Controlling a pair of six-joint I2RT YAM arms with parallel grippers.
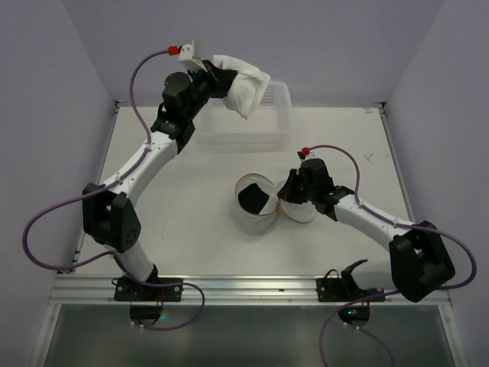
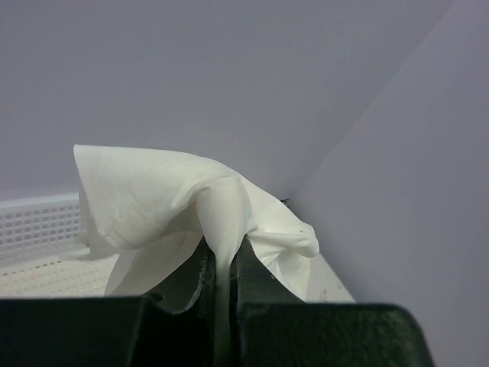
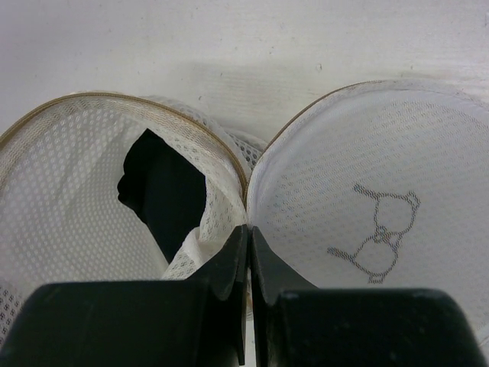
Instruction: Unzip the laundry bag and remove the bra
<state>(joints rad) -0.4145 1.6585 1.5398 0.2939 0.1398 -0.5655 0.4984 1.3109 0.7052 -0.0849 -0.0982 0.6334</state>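
Two grippers, both pressed together on fabric. The left gripper (image 2: 221,283) pinches the white bra (image 2: 153,199), held aloft above the basket (image 1: 279,115). The right gripper (image 3: 248,252) nips the opened laundry bag (image 1: 256,202), which lies on the near side of the basket. Removal appears nearly complete; the next move calls for setting the bra down.

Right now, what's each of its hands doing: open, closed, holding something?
Left fingers: closed, holding a white cloth up in the air.
Right fingers: closed, pinching the bag where its two halves meet.
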